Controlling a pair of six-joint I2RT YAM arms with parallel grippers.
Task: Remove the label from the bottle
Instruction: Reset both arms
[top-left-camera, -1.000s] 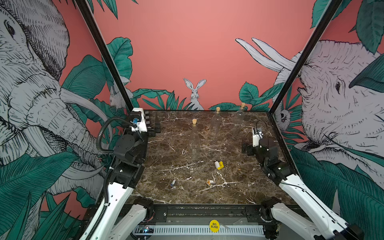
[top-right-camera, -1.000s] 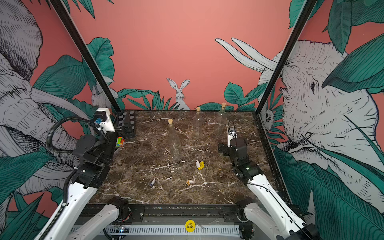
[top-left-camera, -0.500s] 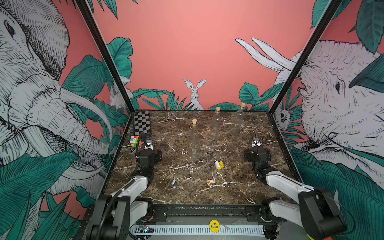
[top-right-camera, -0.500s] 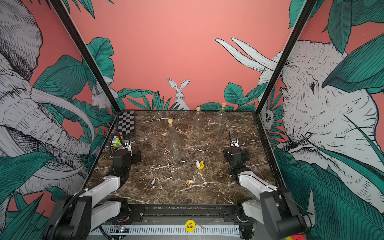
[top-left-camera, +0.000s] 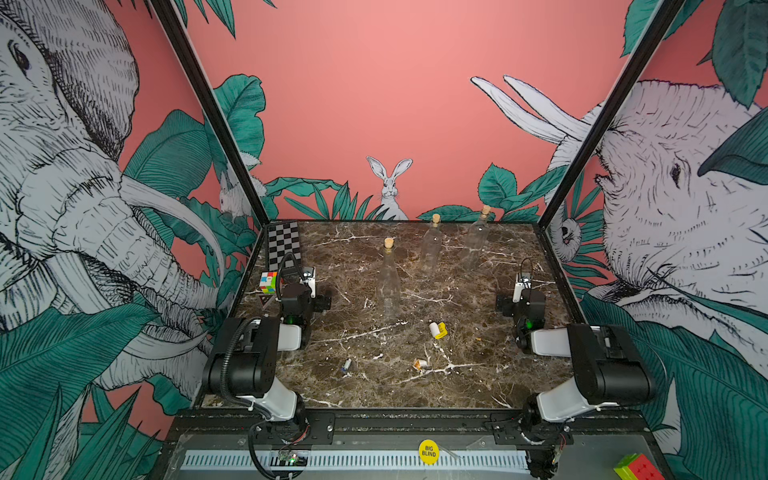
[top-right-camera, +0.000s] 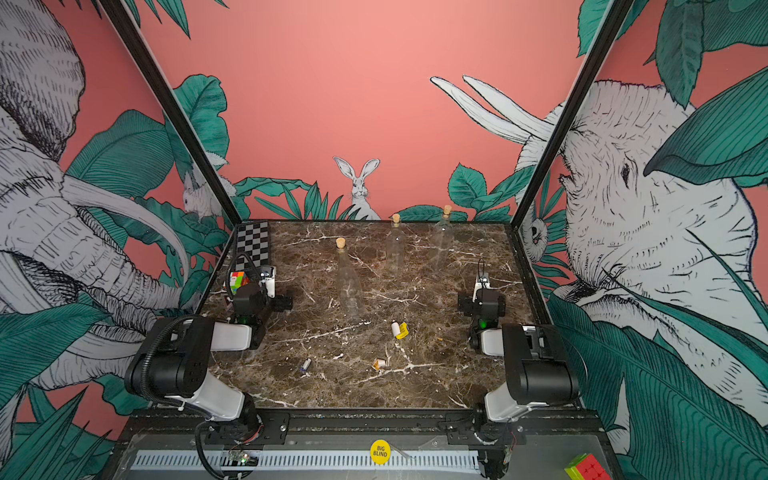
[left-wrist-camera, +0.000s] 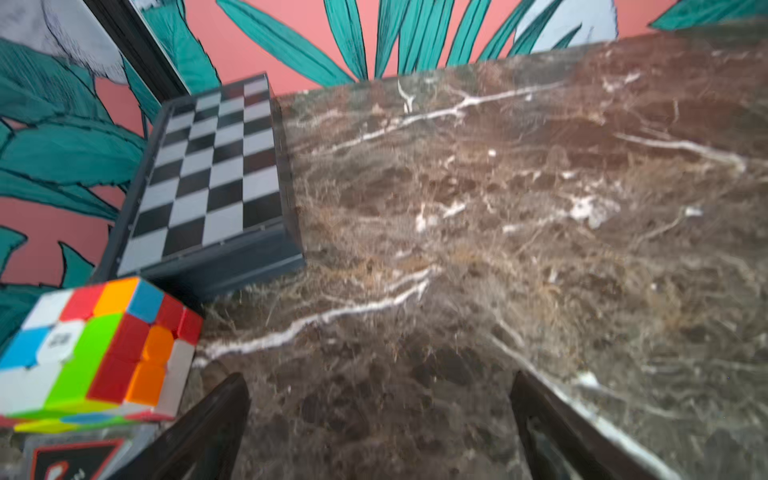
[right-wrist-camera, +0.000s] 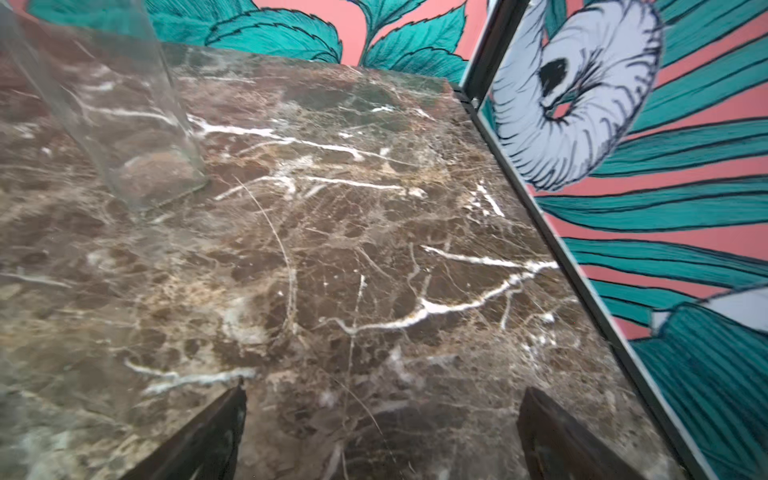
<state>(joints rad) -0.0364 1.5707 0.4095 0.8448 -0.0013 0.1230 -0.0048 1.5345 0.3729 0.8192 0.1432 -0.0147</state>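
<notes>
Marble tabletop (top-left-camera: 374, 386), left arm (top-left-camera: 245, 361) and right arm (top-left-camera: 602, 365) have folded down to the sides, jaws wide apart and empty, bottle (top-left-camera: 388, 286) stands bare mid-tabletop, peeled label (top-left-camera: 437, 330) lying near it, so task looks done.

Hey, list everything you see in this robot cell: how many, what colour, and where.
Front bottle: one, clear glass, cork stopper, upright mid-table.
Middle bottle, back bottle: two, same kind, upright behind it toward the right.
Scraps: three, small, on the table before the bottles: yellow-white scrap, orange-white scrap, blue-white scrap.
Chessboard: one, black-white, back left corner.
Table cube: one, multicoloured, left edge, by the chessboard.
Ledge cube: one, multicoloured, front ledge, right.
Yellow disc: one, front rail.
Table: one, brown marble.
Left tool: open, empty, beside the table cube.
Right tool: open, empty, near the table's right edge.
</notes>
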